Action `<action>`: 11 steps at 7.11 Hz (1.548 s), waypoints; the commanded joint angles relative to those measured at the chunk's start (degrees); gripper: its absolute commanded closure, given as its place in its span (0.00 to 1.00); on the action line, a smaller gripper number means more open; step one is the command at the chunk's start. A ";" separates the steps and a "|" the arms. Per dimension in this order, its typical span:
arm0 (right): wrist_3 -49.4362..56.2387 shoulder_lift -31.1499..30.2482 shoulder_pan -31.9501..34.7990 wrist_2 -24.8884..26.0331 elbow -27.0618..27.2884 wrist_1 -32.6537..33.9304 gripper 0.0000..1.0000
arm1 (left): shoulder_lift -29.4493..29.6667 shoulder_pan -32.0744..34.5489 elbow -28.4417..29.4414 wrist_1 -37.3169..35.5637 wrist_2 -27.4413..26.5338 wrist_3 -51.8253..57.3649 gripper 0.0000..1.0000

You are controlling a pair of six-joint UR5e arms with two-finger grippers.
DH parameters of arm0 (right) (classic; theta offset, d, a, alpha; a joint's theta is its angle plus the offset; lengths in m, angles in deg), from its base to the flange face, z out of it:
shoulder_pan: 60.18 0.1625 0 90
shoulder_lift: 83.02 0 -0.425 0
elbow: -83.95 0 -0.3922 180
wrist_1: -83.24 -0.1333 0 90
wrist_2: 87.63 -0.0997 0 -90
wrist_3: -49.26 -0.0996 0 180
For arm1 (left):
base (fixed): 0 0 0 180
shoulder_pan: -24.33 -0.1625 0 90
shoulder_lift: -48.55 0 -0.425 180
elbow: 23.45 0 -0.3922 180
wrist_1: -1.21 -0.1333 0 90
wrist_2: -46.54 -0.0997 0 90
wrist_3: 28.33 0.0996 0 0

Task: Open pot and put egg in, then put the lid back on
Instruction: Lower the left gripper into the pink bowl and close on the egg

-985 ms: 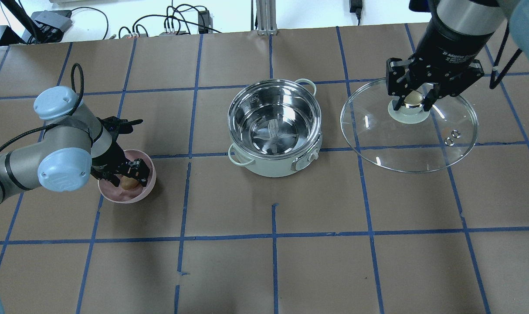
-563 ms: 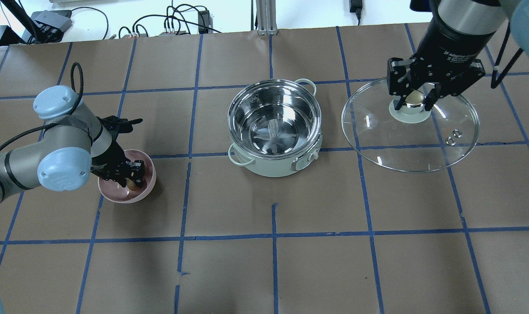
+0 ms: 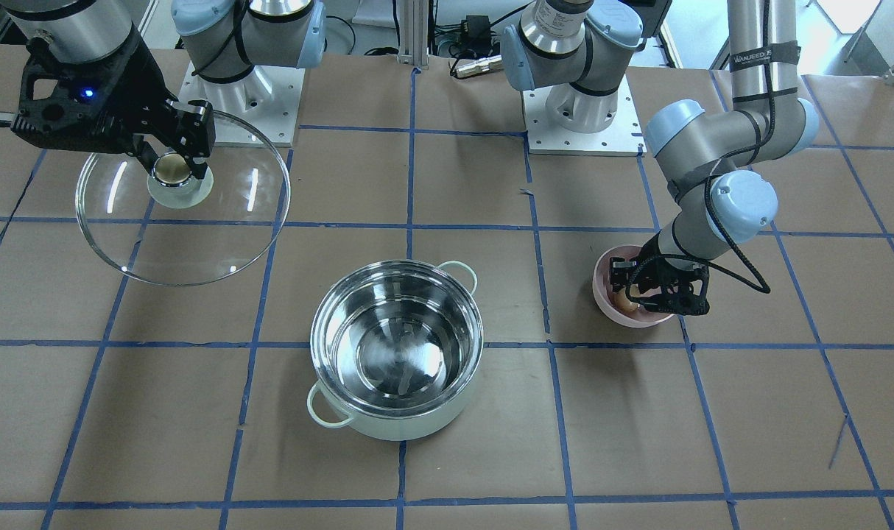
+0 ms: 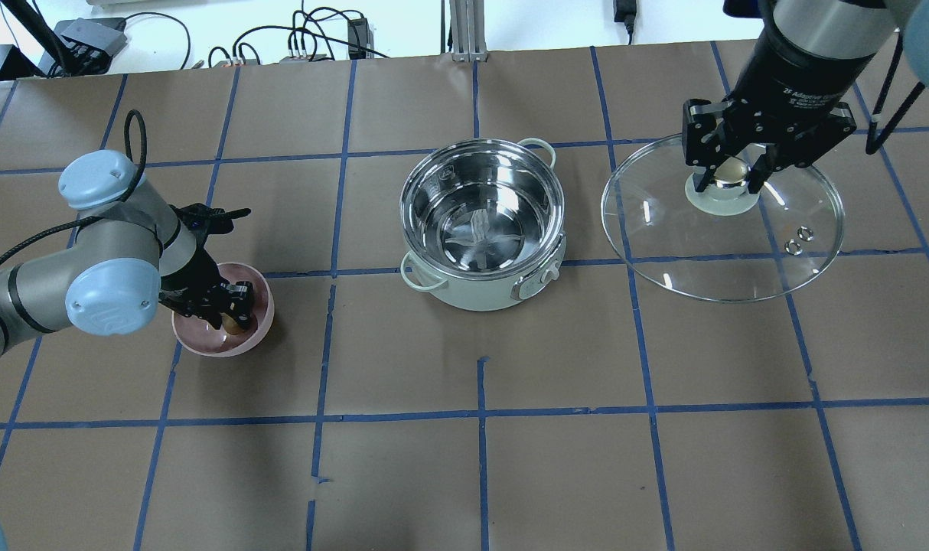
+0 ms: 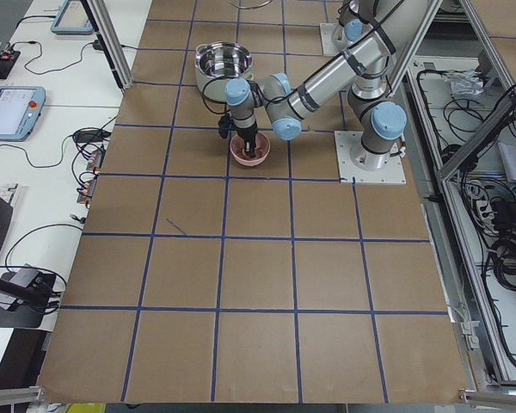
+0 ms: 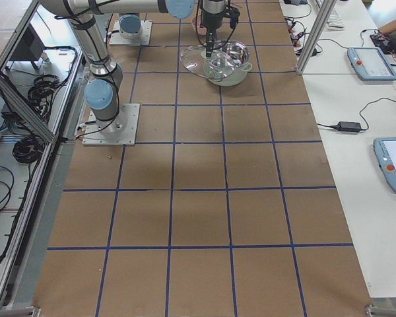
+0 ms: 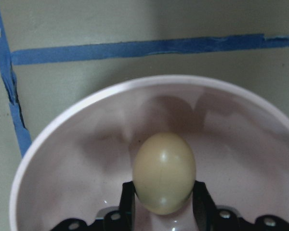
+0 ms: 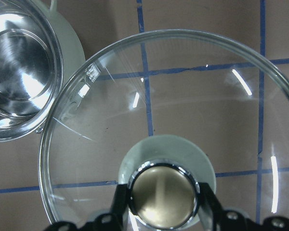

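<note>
Above table (image 4: 480,474), lid (image 4: 709,245) slightly farther right.

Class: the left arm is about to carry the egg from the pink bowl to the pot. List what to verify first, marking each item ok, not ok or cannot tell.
1. pot open and empty: ok, its steel inside is bare.
2. lid away from the pot: ok, the right gripper holds it by the knob, off to the side.
3. left gripper on the egg: ok, its fingers touch both sides.
4. Egg above the pink bowl rim: not ok, it is down inside.
5. Grip firm enough: cannot tell.
</note>
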 commanded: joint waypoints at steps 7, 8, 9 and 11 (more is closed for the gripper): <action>-0.78 -0.52 0.39 -0.41 0.14 -0.26 0.76 | -0.09 0.00 0.21 0.00 -0.02 0.16 0.94; -0.43 -0.53 0.31 -0.33 0.58 -0.35 0.76 | -0.09 0.00 0.21 0.00 -0.02 0.16 0.94; -0.52 -0.96 0.22 -0.15 1.10 -0.35 0.76 | -1.13 0.09 1.69 0.96 -0.19 0.07 0.94; -0.43 -1.05 0.14 -0.06 1.11 -0.35 0.76 | -3.67 1.58 10.10 15.67 -0.89 -1.95 0.93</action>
